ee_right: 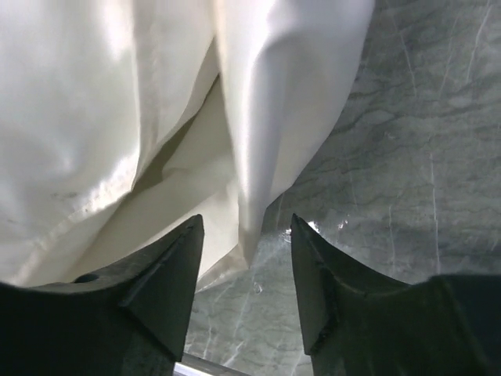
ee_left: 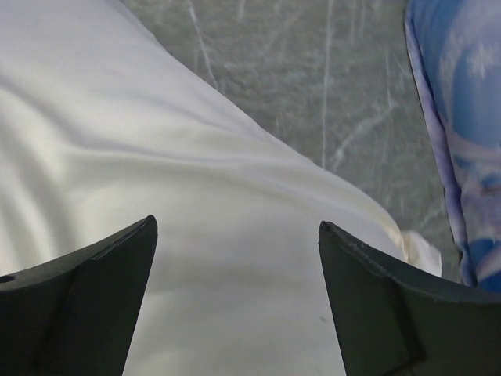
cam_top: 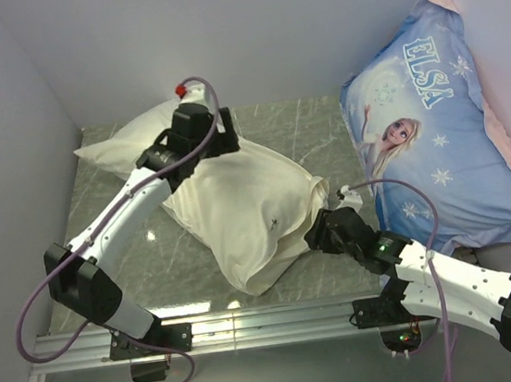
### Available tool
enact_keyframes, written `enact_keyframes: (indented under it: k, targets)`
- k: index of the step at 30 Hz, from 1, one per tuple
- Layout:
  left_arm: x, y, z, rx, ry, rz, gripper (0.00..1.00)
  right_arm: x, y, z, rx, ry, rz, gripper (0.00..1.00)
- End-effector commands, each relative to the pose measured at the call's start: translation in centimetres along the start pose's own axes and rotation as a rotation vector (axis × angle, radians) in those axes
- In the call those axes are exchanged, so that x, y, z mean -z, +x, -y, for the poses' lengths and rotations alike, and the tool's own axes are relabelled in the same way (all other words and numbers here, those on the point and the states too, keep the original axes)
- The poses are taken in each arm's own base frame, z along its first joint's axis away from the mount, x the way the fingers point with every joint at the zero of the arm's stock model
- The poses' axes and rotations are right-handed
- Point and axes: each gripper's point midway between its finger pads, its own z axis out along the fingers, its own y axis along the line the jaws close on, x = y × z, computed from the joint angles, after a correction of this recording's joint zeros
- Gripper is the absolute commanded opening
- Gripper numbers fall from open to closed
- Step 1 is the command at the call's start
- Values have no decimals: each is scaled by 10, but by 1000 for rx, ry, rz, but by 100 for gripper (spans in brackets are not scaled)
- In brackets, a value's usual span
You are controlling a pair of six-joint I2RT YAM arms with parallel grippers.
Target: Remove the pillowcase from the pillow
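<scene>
The cream pillowcase point(cam_top: 249, 210) lies diagonally across the table with no pillow inside it. One end of it shows at the far left. My left gripper point(cam_top: 229, 141) is open just above the upper middle of the case. In the left wrist view the gripper point(ee_left: 237, 227) has its jaws wide apart over smooth cream fabric point(ee_left: 235, 258). My right gripper point(cam_top: 321, 231) is open at the case's right edge, low over the table. In the right wrist view that gripper point(ee_right: 246, 223) has a hanging fold of the pillowcase point(ee_right: 258, 157) just ahead of its jaws, which hold nothing.
A large blue "ELSA" pillow point(cam_top: 435, 132) leans against the right wall, close to the right arm; its edge shows in the left wrist view point(ee_left: 462, 141). Walls close in the left, back and right. A metal rail point(cam_top: 253, 322) runs along the near edge of the marble tabletop point(cam_top: 304, 129).
</scene>
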Motion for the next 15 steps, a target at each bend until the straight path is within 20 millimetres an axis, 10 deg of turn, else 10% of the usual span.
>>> enact_keyframes:
  k: [1, 15]
  targets:
    - [46, 6, 28, -147, 55, 1, 90, 9, -24, -16, -3, -30, 68, 59]
    - [128, 138, 100, -508, 192, -170, 90, 52, -63, -36, -25, -113, 174, 62]
